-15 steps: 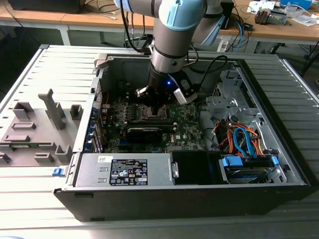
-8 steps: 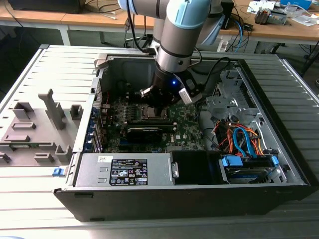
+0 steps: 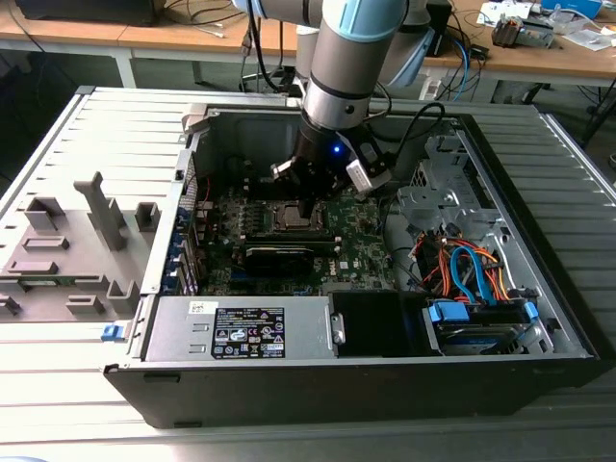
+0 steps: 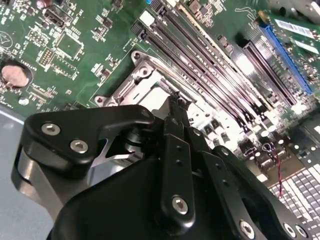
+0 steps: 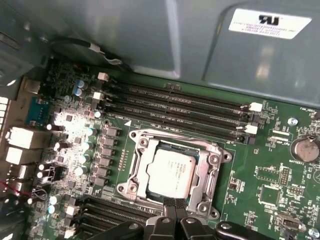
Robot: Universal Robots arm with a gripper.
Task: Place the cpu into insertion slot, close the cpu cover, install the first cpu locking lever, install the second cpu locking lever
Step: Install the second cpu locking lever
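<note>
The cpu (image 5: 172, 172) lies flat in the insertion slot (image 5: 141, 143), its silvery face up. The cpu cover (image 5: 207, 170) lies down around it as a metal frame. My gripper (image 5: 174, 204) is shut with nothing visible between its fingers, its tips at the socket's edge just off the cover. In the second wrist view the gripper (image 4: 175, 102) points down at the insertion slot (image 4: 145, 82). In the exterior view the gripper (image 3: 306, 204) hangs inside the open computer case over the insertion slot (image 3: 292, 218). I cannot tell how the locking levers stand.
Long memory slots (image 5: 175, 107) run beside the socket. A black card (image 3: 289, 253) lies just in front of it. The power supply (image 3: 241, 332), a bundle of cables (image 3: 467, 269) and the case walls (image 3: 192, 125) hem the arm in. A grey fixture (image 3: 67, 250) lies outside, at the exterior view's left.
</note>
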